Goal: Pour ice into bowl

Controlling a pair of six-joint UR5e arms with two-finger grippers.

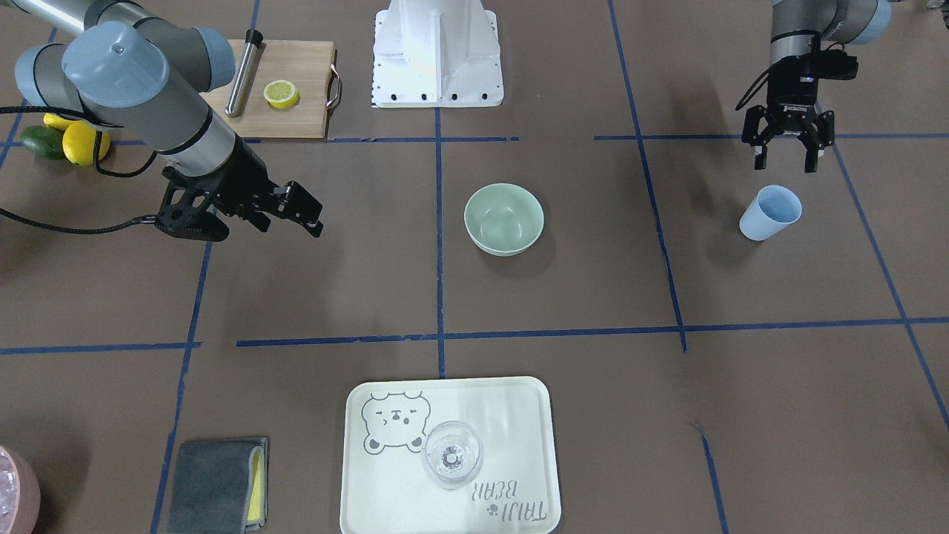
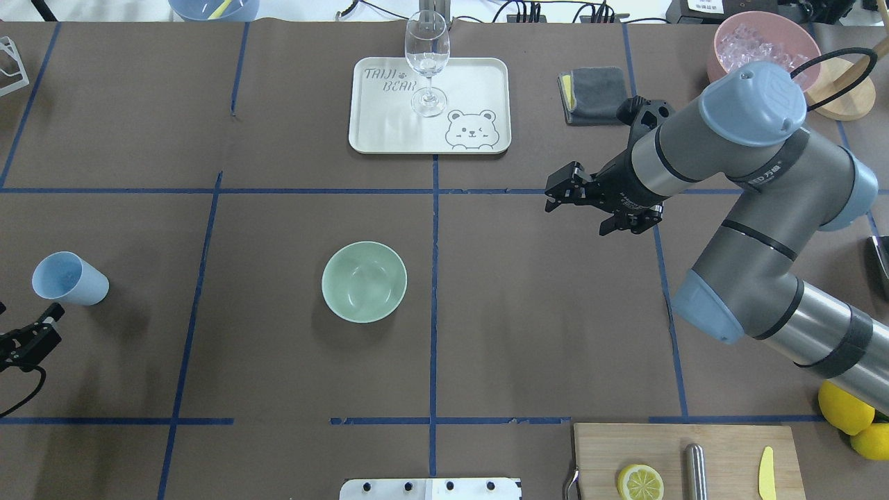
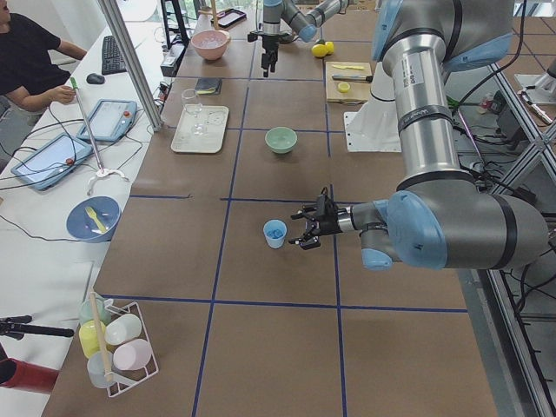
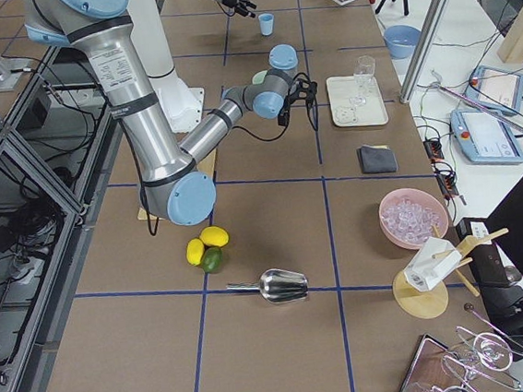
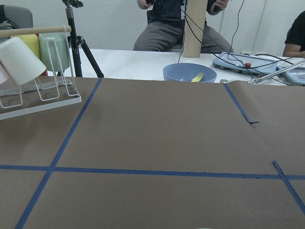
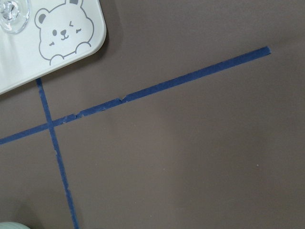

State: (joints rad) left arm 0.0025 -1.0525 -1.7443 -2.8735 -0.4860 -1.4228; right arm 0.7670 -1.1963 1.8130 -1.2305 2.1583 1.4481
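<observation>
The mint-green bowl [image 1: 504, 219] [image 2: 364, 281] stands upright near the table's middle, with no ice showing in it. The ice [image 2: 753, 43] [image 4: 410, 216] is heaped in a pink container at the far right corner of the overhead view. A light blue cup [image 1: 771, 212] [image 2: 69, 279] stands at the left side; I see no ice in it. My left gripper [image 1: 784, 163] [image 3: 306, 228] is open and empty, just on the robot's side of the cup, not touching it. My right gripper [image 1: 293, 222] [image 2: 561, 191] is open and empty, hovering right of the bowl.
A white bear tray [image 2: 389, 132] with a wine glass [image 2: 426, 62] sits at the far middle, with a grey cloth [image 2: 592, 94] beside it. A cutting board [image 2: 722, 444] holds a lemon half [image 2: 640, 482]. Lemons [image 2: 844, 406] and a metal scoop [image 4: 280, 287] lie near the right arm's base.
</observation>
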